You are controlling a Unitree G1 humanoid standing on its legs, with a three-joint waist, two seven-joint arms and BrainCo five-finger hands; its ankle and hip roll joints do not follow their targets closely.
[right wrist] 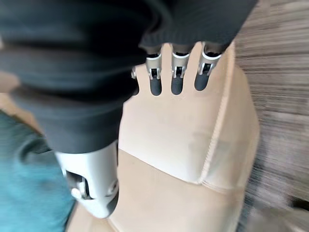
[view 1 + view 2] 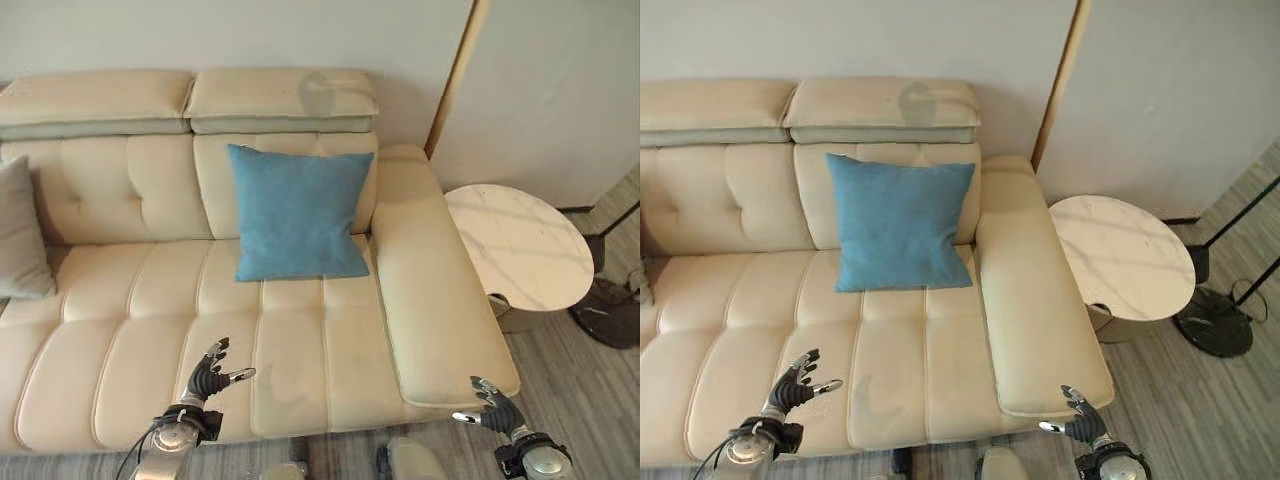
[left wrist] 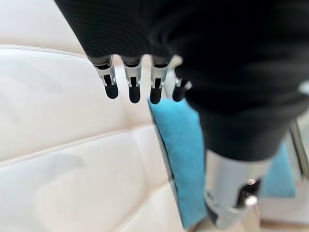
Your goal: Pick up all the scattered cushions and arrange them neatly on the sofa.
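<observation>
A blue cushion (image 2: 298, 213) stands upright against the backrest of the cream leather sofa (image 2: 150, 330), near its right armrest (image 2: 430, 300). A grey cushion (image 2: 20, 235) leans at the sofa's far left. My left hand (image 2: 207, 378) hovers open over the front of the seat, fingers (image 3: 133, 87) straight and holding nothing. My right hand (image 2: 495, 408) is open just off the front end of the right armrest, its fingers (image 1: 176, 79) straight and empty. The blue cushion (image 3: 181, 150) also shows past the left hand in the left wrist view.
A round white marble side table (image 2: 520, 245) stands right of the armrest. A black floor lamp base (image 2: 610, 310) sits on the wood floor further right. A wall corner with a wooden trim (image 2: 455, 75) rises behind the sofa.
</observation>
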